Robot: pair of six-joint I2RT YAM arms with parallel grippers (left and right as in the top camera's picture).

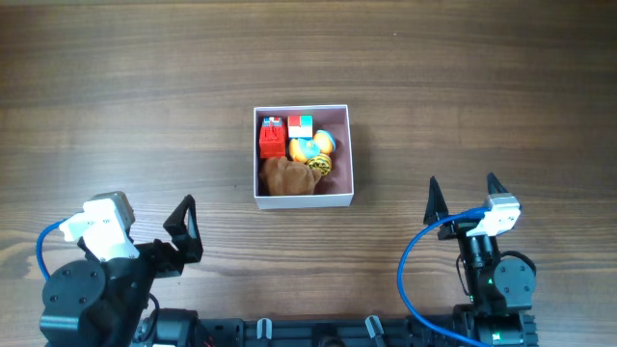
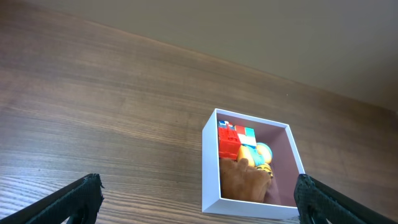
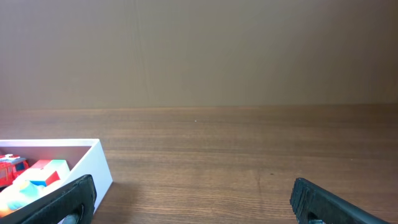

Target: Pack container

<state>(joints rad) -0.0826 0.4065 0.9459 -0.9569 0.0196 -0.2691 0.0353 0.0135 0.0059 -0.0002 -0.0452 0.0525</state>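
The container (image 1: 342, 154), a square shallow white box with a dusty-pink inside, sits at the table's middle. It holds a red block toy (image 1: 272, 141), a red, white and green cube (image 1: 301, 126), a yellow and blue toy (image 1: 314, 146) and a brown plush (image 1: 287, 177). It also shows in the left wrist view (image 2: 210, 168) and at the left edge of the right wrist view (image 3: 98, 163). My left gripper (image 1: 186, 228) is open and empty at the front left. My right gripper (image 1: 464, 195) is open and empty at the front right.
The wooden table (image 1: 463, 77) stretches around the box. Blue cables (image 1: 410, 280) loop by both arm bases at the front edge.
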